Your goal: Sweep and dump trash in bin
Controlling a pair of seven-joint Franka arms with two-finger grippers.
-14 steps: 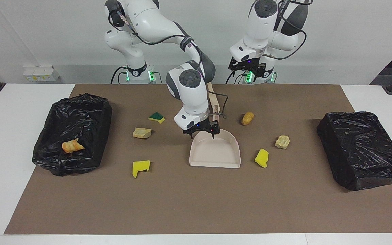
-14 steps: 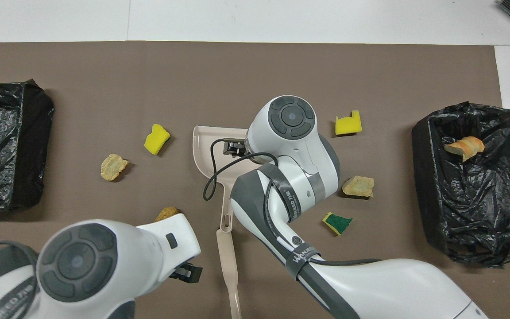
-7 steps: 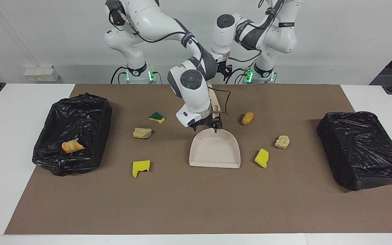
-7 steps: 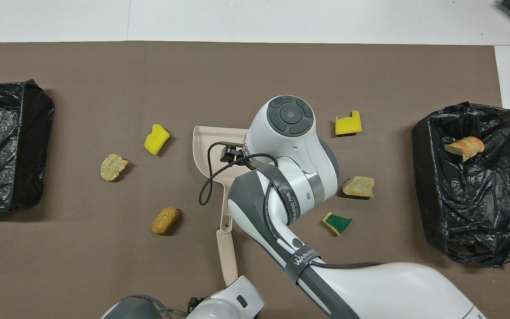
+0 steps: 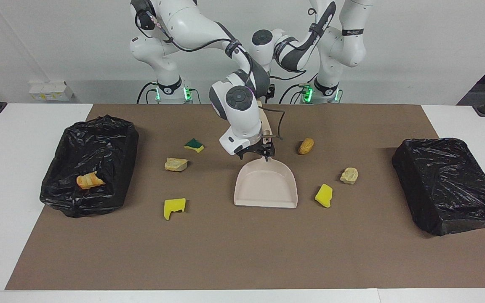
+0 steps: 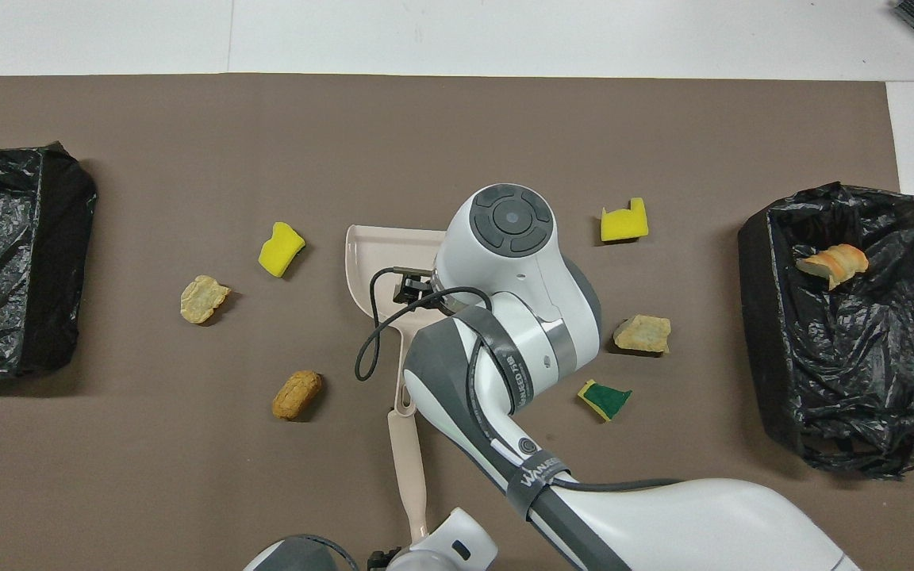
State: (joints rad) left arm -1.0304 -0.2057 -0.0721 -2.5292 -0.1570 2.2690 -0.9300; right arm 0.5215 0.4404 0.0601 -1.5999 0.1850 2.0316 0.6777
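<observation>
Right hand (image 5: 263,155) over dustpan (image 5: 266,187) (handle end) — open.

One camera sits high across the table (image 5: 457,122) facing the robots; another looks steeply down from above them, both covering the brown mat (image 6: 457,127)

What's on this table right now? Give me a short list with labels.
dustpan: flat on the mat, mid-table
right gripper: low over the dustpan's handle end
left gripper: at the brush handle's end nearest the robots
loose scraps: six, beside the dustpan
open bin: at the right arm's end, one orange scrap inside
</observation>
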